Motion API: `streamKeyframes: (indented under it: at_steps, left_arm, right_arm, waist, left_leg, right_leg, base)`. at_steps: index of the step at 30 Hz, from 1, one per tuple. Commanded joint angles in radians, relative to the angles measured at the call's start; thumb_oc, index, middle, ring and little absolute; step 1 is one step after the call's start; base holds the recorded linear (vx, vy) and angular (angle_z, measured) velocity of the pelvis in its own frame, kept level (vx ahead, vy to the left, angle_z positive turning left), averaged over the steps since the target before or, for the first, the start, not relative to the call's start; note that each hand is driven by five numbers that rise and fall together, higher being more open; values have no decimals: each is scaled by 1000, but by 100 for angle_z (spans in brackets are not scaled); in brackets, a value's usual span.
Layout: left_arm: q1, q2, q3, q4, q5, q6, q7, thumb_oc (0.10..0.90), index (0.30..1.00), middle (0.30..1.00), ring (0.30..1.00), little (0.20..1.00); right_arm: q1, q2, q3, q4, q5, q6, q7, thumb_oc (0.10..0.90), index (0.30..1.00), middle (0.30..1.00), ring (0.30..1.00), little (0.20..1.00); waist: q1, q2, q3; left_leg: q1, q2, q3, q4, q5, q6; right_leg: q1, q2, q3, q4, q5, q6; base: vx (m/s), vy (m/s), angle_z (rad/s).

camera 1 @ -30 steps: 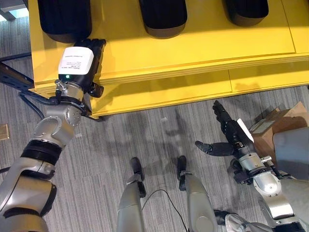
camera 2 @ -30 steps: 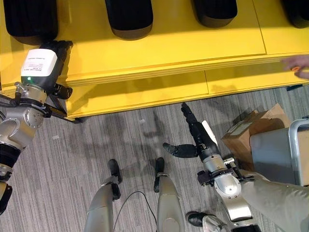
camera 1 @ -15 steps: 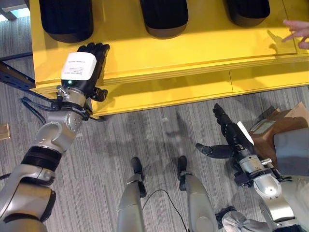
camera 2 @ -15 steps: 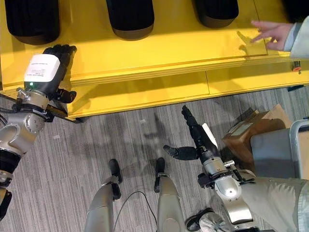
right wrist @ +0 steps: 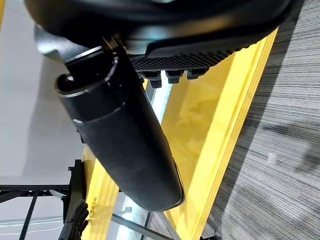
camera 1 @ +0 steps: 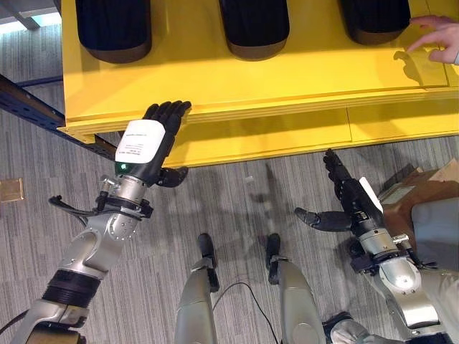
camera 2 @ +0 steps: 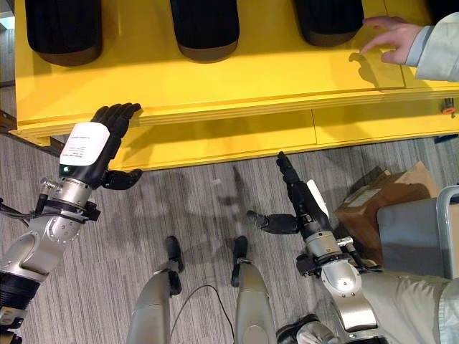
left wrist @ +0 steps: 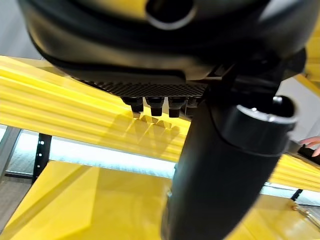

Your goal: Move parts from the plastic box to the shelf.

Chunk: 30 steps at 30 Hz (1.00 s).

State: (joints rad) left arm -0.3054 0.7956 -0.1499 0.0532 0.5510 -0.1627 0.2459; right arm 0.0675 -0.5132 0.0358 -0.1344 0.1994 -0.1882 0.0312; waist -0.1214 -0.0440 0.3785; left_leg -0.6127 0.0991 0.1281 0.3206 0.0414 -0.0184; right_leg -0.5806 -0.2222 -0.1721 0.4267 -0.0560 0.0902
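Both robot hands (camera 1: 147, 147) (camera 2: 305, 204) open, empty

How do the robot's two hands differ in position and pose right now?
The left hand is raised with its fingertips at the yellow shelf front edge; the right hand hangs lower over the carpet, short of the shelf. Both are open, fingers straight, holding nothing.

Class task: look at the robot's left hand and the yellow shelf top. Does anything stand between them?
Nothing visible does. The left hand, open and empty, sits at the front edge of the shelf; the black parts lie further back on it, and a person's hand rests at the far right.
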Motion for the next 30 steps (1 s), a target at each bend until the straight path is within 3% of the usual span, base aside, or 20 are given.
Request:
streamKeyframes:
  at_steps: [1, 14, 23, 30]
  left_arm:
    - [-25, -48, 58, -70, -81, -81, 30, 900, 1000, 1000, 1000, 1000]
    - [131, -105, 90, -150, -161, -121, 66, 900, 1000, 1000, 1000, 1000]
    - [245, -120, 101, -168, -224, -135, 29, 900, 1000, 1000, 1000, 1000]
    - [318, -154, 112, -158, -272, -137, 5, 900, 1000, 1000, 1000, 1000]
  right_arm:
    - [-10, -22, -42, -105, 10, -115, -39, 900, 1000, 1000, 1000, 1000]
    - [-20, -25, -19, -107, -11, -139, -74, 900, 1000, 1000, 1000, 1000]
    - [-28, -18, -7, -94, -17, -139, -89, 900, 1000, 1000, 1000, 1000]
    - [-39, -7, 4, -74, -28, -132, -97, 900, 1000, 1000, 1000, 1000]
  waist:
    - [-19, 21, -114]
    - [1, 16, -124]
    - [14, 12, -151]
    - [27, 12, -182]
  left_leg:
    - [65, 72, -77, 79, -160, -74]
    - [108, 72, -84, 56, -154, -73]
    - [199, 68, -88, -13, -128, -71]
    - [347, 62, -80, -120, -103, -73]
  right_leg:
    - [83, -57, 5, -155, 70, 70]
    - [126, -52, -4, -163, 69, 69]
    - [226, -57, -24, -219, 84, 76]
    - [377, -54, -49, -313, 101, 88]
  base:
    - [0, 0, 0]
    - [1, 0, 0]
    - [32, -11, 5]
    - [85, 3, 7]
